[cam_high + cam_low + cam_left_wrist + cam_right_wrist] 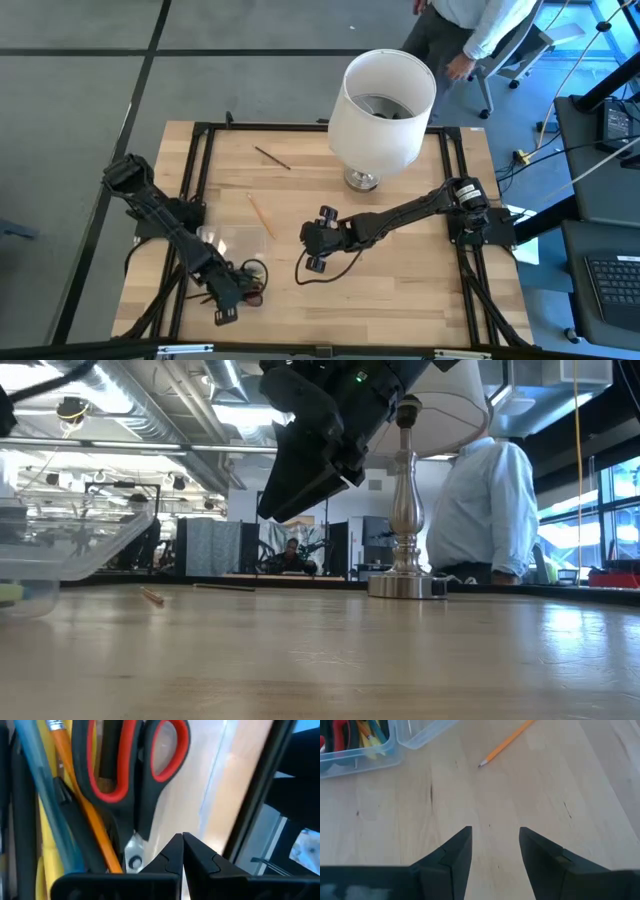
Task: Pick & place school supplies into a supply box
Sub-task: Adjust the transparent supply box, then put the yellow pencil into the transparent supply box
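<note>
The left claw (228,300) is sitting at the near left corner of the bench (400,270), directly over the supply box (225,262). In the left wrist view its two fingers are pressed together tip to tip with nothing between them (182,851). Just beyond those tips, the red-handled scissors (131,767) are lying inside the box, alongside an orange pencil (82,800) and yellow and blue items packed against them.

The right claw (318,243) is hanging above the middle of the bench, off the surface as the low view shows (305,455). Its fingers are spread apart and holding nothing (495,852); bare wood is showing between them.

The supply box, of clear plastic, is resting on the bench near the left arm, and the right wrist view shows a corner of it (362,754) with red and yellow supplies inside. A second clear plastic piece (427,732) is lying just beside it.

Two supplies are lying loose on the bench. An orange pencil (261,215) is resting between the box and the right claw, apart from both. A dark pencil (272,158) is lying farther back, near the lamp (380,115), whose metal base (405,582) is standing on the bench.

A person in a light shirt (490,510) is standing beyond the far edge of the bench.
</note>
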Controlling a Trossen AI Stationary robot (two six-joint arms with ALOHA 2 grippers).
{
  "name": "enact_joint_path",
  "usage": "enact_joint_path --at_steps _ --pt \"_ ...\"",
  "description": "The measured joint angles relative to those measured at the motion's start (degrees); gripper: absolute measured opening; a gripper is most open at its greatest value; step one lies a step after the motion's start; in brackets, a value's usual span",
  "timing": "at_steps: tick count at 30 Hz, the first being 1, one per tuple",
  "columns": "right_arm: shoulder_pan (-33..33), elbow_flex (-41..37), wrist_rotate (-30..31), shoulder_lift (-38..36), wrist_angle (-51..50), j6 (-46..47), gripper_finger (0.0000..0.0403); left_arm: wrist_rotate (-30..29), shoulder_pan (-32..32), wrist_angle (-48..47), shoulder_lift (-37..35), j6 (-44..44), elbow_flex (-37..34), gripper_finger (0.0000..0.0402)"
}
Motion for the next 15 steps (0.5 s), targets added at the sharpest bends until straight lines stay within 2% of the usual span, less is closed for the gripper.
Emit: enact_joint_path --at_steps 11,15 --pt "0.9 0.0 -0.1 -1.4 -0.2 0.1 0.0167 -2.3 0.6 -3.1 -6.4 5.8 3.4 0.0001" --pt "2.2 0.0 -2.9 -4.3 -0.6 -4.2 0.0167 -5.0 1.8 -3.2 -10.4 7.8 3.4 0.0001"
